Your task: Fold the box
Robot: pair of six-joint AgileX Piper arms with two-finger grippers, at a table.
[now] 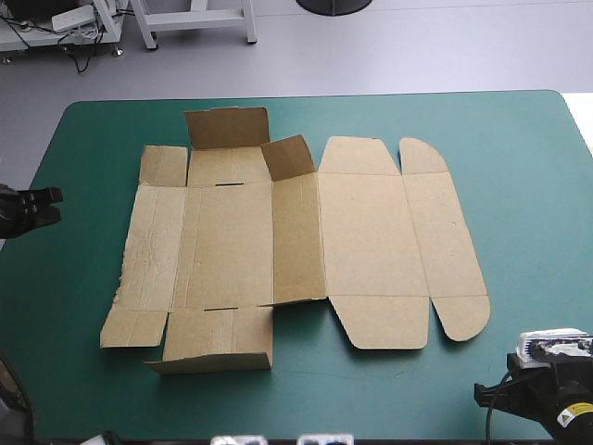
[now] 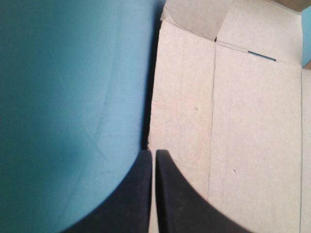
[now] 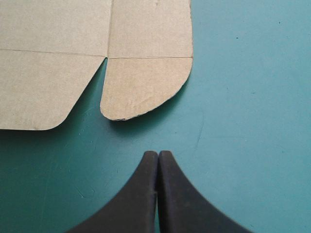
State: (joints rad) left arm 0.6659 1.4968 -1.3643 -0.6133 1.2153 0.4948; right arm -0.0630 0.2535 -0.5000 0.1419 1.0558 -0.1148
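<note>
Box: lying mostly flat, few flaps rising, folding barely starting; left gripper, right gripper hovering closed, empty.

Beyond your table with its teal-green cover lies a pale grey floor. At the far left you see the white legs of a frame, and beside them a low shelf carrying a power strip and dark cables. The light is even.

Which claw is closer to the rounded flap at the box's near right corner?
Right. The right gripper points at the rounded flap, a gap between them; the left gripper is by the box's left edge.
</note>
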